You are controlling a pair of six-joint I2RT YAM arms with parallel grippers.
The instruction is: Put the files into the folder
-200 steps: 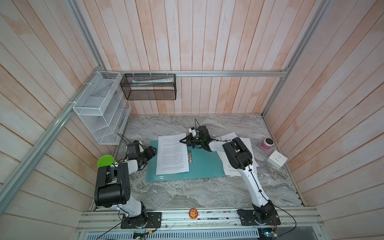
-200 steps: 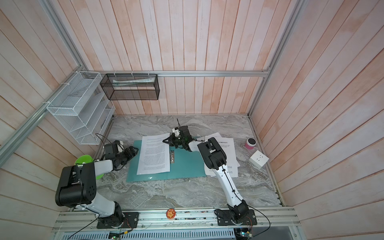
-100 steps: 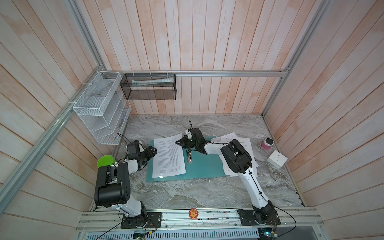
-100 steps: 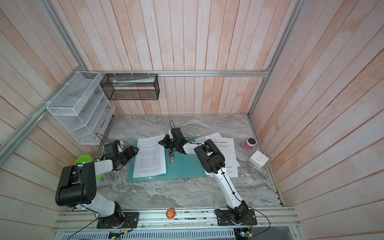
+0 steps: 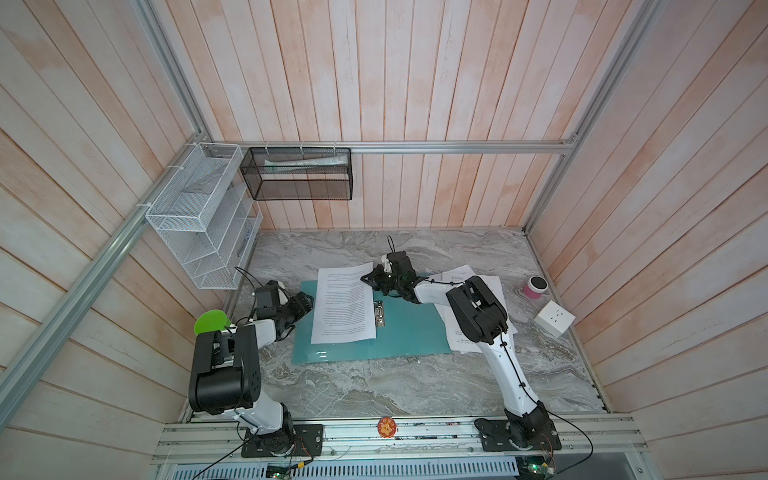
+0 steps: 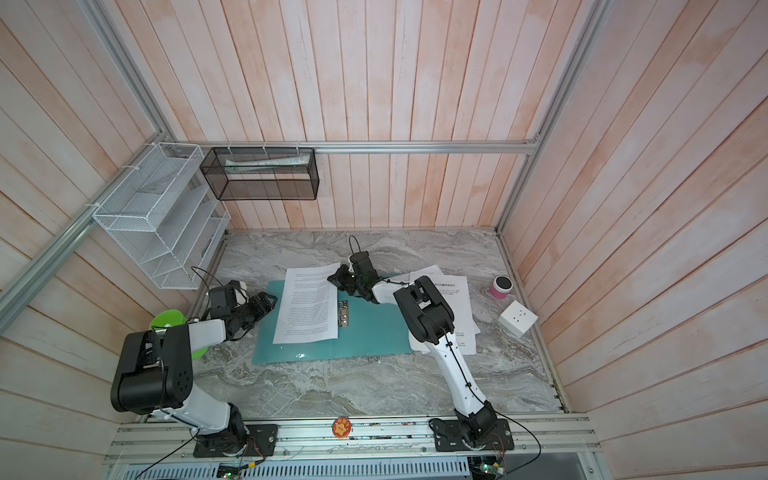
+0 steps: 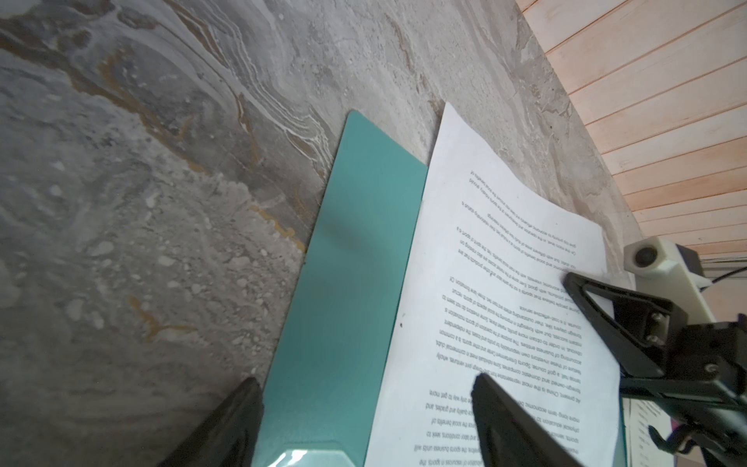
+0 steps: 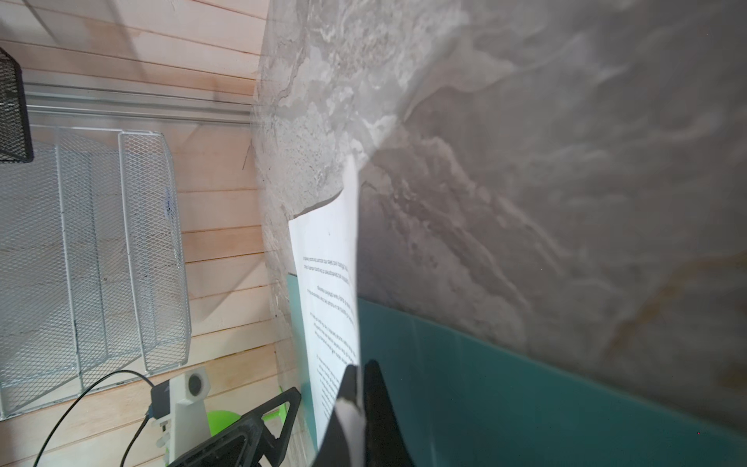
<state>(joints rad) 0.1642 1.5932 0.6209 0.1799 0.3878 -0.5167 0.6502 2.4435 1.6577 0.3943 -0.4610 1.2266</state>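
Overhead, in both top views, the folder [image 5: 399, 336] lies open and flat at the centre of the marble table [image 5: 374, 386], with its clip bar [image 5: 378, 312] showing along the spine. A printed sheet [image 5: 343, 309] rests on the folder's 9 o'clock half and overhangs its 12 o'clock edge. The right gripper [image 5: 369, 279] is clenched on that sheet's 1 o'clock corner, which is raised off the surface. The left gripper [image 5: 306, 300] stands released at the folder's 9 o'clock edge, grasping nothing. The other files [image 5: 456, 274] lie in a loose pile at 3 o'clock of the folder, partly under the right arm [image 5: 478, 311]. A pink cup [image 5: 535, 286] and a white socket block [image 5: 554, 318] sit farther out toward 3 o'clock. Left wrist view: the spread fingers [image 7: 226, 424] straddle the folder's outer border, one seen against the table and the other against the sheet. Whether they touch anything cannot be told. Right wrist view: the two fingers are closed together with the sheet's edge pinched between them, and the paper curves up off the folder.
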